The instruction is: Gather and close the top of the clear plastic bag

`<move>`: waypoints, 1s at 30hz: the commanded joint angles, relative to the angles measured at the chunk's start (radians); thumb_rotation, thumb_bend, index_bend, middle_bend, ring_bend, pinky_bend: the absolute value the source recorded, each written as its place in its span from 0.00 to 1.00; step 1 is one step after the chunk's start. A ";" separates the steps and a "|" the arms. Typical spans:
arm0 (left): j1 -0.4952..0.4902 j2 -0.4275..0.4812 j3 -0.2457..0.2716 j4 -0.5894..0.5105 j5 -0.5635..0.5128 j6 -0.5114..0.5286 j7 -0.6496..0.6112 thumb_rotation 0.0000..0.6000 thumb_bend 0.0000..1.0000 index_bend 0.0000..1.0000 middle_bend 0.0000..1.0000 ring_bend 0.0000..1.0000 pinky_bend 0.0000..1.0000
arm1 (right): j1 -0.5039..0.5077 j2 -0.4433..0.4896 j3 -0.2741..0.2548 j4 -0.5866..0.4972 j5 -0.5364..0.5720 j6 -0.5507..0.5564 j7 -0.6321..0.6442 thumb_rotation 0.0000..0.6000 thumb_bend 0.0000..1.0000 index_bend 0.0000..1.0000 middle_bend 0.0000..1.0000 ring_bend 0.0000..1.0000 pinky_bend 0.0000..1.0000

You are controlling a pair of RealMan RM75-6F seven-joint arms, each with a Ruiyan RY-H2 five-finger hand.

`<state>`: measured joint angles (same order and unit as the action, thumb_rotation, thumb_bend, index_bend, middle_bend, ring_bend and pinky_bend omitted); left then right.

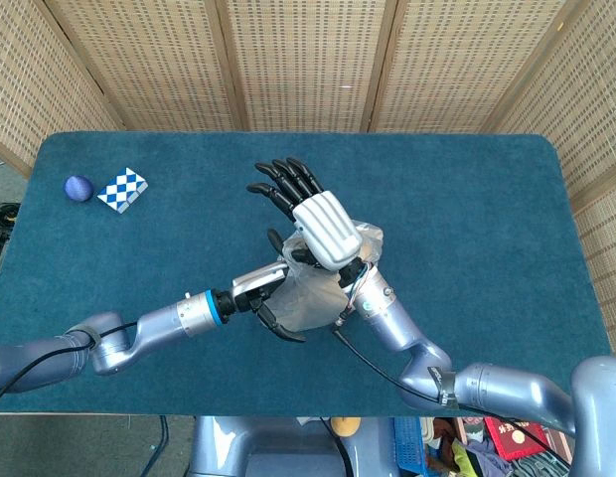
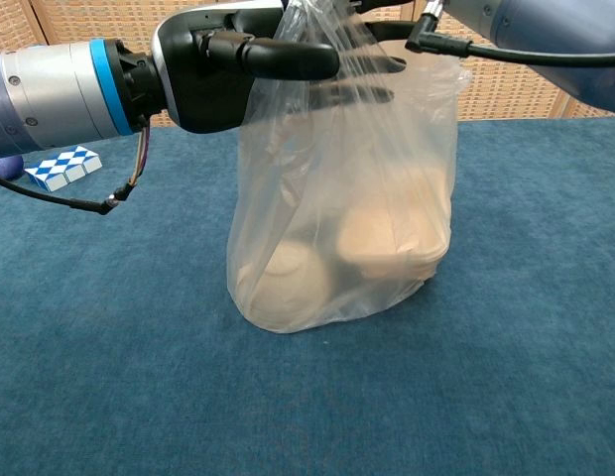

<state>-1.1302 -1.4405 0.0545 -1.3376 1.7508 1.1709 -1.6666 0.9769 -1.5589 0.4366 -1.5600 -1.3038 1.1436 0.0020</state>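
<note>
We are looking at the bag (image 2: pixel 342 218) standing on the blue table (image 1: pixel 467 199), near the middle and toward the near edge. Its top is running out of the chest view, so we cannot see there how far the mouth is gathered; from the head view the bag (image 1: pixel 313 293) is mostly covered by the two hands. Through the cloudy plastic we are making out pale rounded shapes low in the bag, but we cannot tell what they are. The left hand (image 2: pixel 258 59) is reaching in from the left at the bag's upper part, its dark fingers (image 2: pixel 288 58) lying along and partly behind the plastic; it is touching the film, yet we cannot tell whether it is really gripping it. In the head view the same left hand (image 1: pixel 268 298) is showing only partly under the plastic. The right hand (image 1: pixel 313 214) is hanging over the bag's top with its fingers (image 1: pixel 283 184) spread wide toward the far side, holding nothing we can see; its palm side is hidden. Far left on the table, a blue ball (image 1: pixel 78 187) is lying just beside a checkered block (image 1: pixel 123 188); the ball is cut off in the chest view.
</note>
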 commanded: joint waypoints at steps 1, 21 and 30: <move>-0.001 0.002 -0.002 -0.005 0.003 0.001 0.006 1.00 0.15 0.00 0.00 0.00 0.02 | 0.002 0.005 0.001 -0.002 0.001 -0.005 0.002 1.00 0.56 0.18 0.10 0.00 0.00; -0.008 -0.051 -0.073 -0.033 -0.068 -0.068 0.212 1.00 0.15 0.00 0.00 0.00 0.03 | 0.012 0.022 0.000 -0.024 0.014 -0.026 0.010 1.00 0.56 0.18 0.11 0.00 0.00; -0.017 -0.066 -0.089 -0.037 -0.079 -0.099 0.245 1.00 0.15 0.00 0.00 0.00 0.03 | 0.017 0.025 0.004 -0.031 0.025 -0.031 0.011 1.00 0.56 0.18 0.11 0.00 0.00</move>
<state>-1.1472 -1.5049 -0.0327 -1.3753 1.6740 1.0741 -1.4241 0.9934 -1.5345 0.4406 -1.5911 -1.2791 1.1133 0.0130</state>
